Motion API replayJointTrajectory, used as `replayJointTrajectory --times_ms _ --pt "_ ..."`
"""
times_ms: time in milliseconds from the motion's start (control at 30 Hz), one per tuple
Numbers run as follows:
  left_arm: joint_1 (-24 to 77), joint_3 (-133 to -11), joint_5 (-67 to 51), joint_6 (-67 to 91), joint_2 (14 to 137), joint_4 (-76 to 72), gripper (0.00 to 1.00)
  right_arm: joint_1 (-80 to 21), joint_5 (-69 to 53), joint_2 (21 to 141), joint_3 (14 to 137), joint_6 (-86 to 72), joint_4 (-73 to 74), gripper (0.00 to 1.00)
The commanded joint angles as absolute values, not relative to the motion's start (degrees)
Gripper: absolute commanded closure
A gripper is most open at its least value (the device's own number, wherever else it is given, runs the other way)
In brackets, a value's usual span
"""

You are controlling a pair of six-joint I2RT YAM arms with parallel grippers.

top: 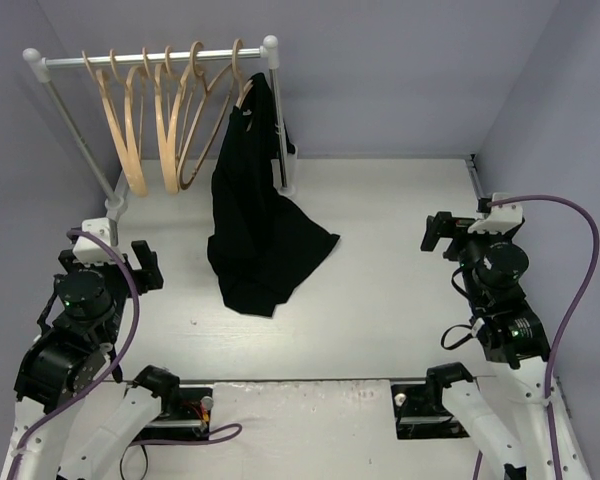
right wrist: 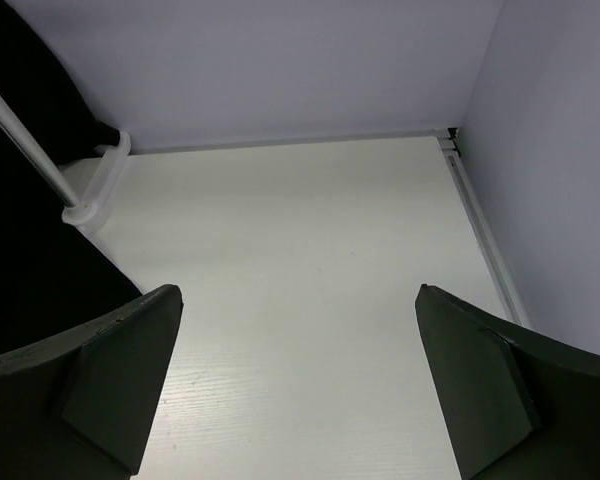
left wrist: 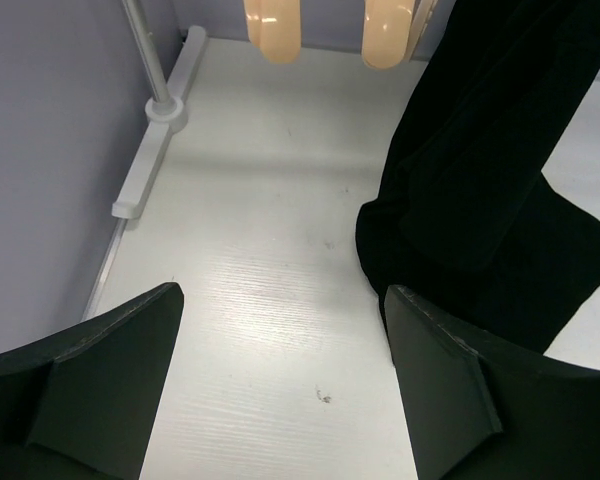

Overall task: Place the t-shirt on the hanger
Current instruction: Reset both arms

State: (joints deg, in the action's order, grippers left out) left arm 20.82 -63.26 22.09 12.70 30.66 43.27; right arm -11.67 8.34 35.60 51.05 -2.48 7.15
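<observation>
The black t-shirt [top: 255, 220] hangs from a pale wooden hanger [top: 244, 93] at the right end of the white rack rail [top: 160, 58]. Its lower part drapes onto the white table. It also shows in the left wrist view [left wrist: 480, 180] and at the left edge of the right wrist view [right wrist: 20, 250]. My left gripper [top: 143, 265] [left wrist: 283, 292] is open and empty, high over the table to the left of the shirt's hem. My right gripper [top: 442, 232] [right wrist: 298, 290] is open and empty, far to the right of the shirt.
Several identical empty wooden hangers [top: 150, 120] hang on the rail left of the shirt; two of their lower ends [left wrist: 272, 30] show in the left wrist view. The rack's post and foot [left wrist: 165, 105] [right wrist: 80, 200] stand on the table. Purple-grey walls enclose the table.
</observation>
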Motion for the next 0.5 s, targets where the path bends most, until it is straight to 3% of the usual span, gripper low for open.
replayJointTrajectory --times_ms 0,467 --pt "20.57 -65.79 20.56 15.53 34.16 40.96 0.23 -12.54 11.9 36.48 52.82 -3.83 3.4 0.0" --pt "20.57 -65.65 23.12 13.59 33.02 41.46 0.23 -12.63 11.43 38.18 54.17 -4.45 3.49 0.0"
